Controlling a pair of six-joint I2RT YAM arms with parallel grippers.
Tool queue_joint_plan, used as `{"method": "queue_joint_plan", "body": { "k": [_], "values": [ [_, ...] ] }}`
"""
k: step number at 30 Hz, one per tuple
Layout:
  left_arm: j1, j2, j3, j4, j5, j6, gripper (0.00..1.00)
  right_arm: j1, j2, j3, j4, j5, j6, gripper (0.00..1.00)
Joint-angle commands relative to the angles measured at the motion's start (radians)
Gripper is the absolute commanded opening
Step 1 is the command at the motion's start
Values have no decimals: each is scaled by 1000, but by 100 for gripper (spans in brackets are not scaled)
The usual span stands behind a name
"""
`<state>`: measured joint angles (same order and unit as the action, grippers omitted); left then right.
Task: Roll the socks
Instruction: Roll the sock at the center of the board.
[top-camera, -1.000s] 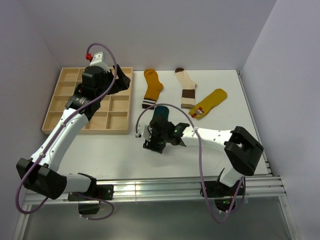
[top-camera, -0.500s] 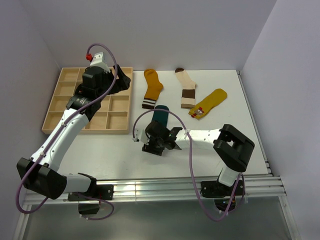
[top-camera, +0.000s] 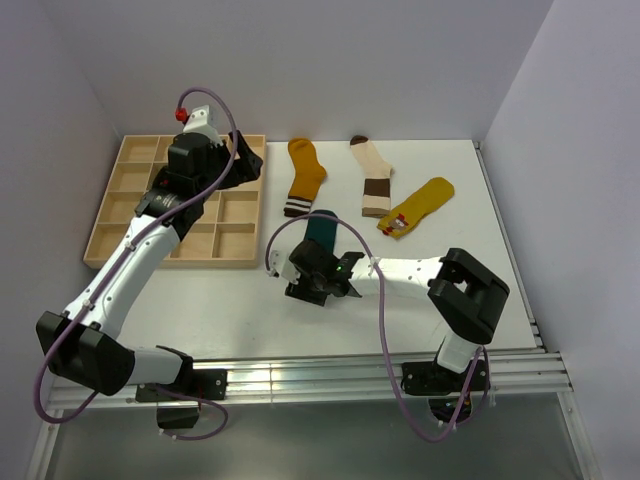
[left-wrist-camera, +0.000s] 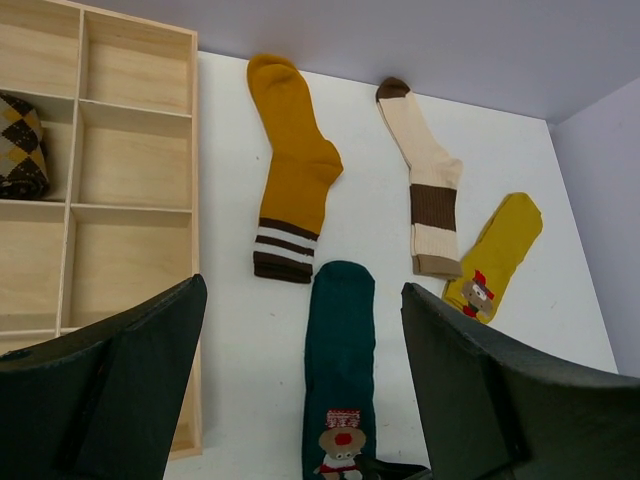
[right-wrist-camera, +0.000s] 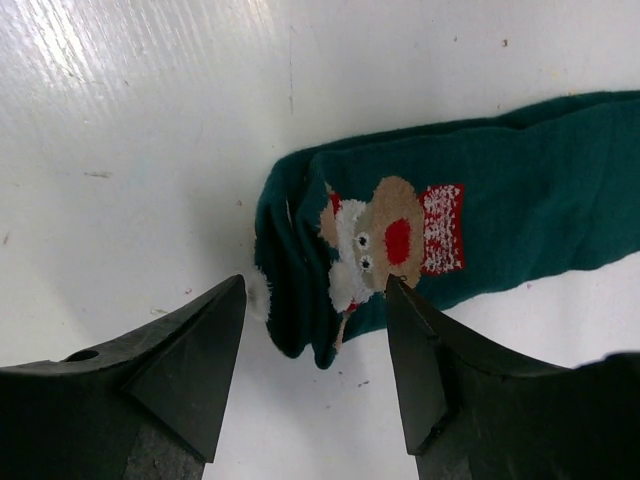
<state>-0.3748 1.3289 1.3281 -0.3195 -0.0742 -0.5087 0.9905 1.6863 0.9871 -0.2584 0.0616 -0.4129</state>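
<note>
A teal sock (top-camera: 322, 228) with a reindeer patch lies flat at the table's middle. It also shows in the left wrist view (left-wrist-camera: 340, 370) and the right wrist view (right-wrist-camera: 500, 200). My right gripper (top-camera: 316, 284) is open just above its bunched near end, with one finger on each side (right-wrist-camera: 314, 300). My left gripper (top-camera: 243, 160) is open and empty, held high over the tray's right edge (left-wrist-camera: 303, 290). A mustard sock (top-camera: 303, 178), a cream sock (top-camera: 373, 178) and a yellow sock (top-camera: 418, 207) lie flat at the back. A rolled argyle sock (left-wrist-camera: 20, 145) sits in a tray compartment.
A wooden compartment tray (top-camera: 238, 240) stands at the back left. Grey walls close the back and both sides. A metal rail (top-camera: 330, 372) runs along the near edge by the arm bases.
My right gripper has come down slightly at the teal sock's near end. My left arm has hardly moved.
</note>
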Motion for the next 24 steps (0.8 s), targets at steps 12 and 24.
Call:
{"method": "queue_joint_plan", "body": {
  "k": [12, 24],
  "values": [
    [-6, 26, 26, 8, 24, 21, 84, 2, -19, -33, -51, -26, -30, 65],
    [-6, 59, -43, 95, 50, 13, 83, -56, -10, -50, -11, -123, -81, 23]
  ]
}}
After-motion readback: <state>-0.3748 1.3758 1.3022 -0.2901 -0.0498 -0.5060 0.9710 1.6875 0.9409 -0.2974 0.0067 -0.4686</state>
